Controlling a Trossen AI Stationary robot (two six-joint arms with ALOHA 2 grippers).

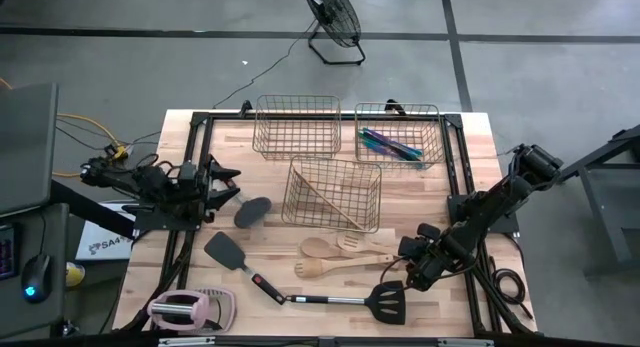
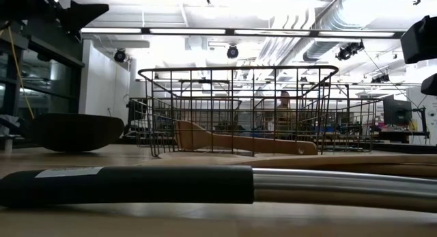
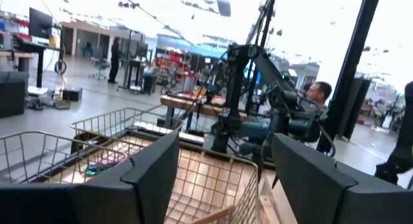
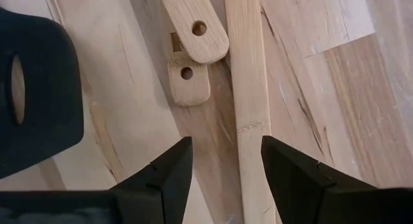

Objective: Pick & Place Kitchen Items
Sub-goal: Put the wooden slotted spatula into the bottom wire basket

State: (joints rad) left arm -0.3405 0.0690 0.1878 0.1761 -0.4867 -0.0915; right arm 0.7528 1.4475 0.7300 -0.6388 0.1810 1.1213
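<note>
My right gripper (image 4: 222, 162) hangs open over the wooden spoon handles (image 4: 247, 75) on the table (image 1: 470, 157), touching nothing. Black slotted spatula (image 1: 388, 303) lies just beside. Farther off, a wooden spatula (image 1: 335, 215) sits in the middle basket (image 1: 333, 193), and my left gripper (image 3: 219, 179) waits open near the black spoon (image 1: 252, 210).

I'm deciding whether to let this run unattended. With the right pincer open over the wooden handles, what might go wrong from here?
1. The right pincer hangs open above three crowded wooden handles; closing might catch two handles, or nudge the neighbours.
2. The black slotted spatula lies close beside that pincer, so a descent may bump it.
3. The middle wire basket already holds a wooden spatula; a long utensil dropped in could hang over the rim.
</note>
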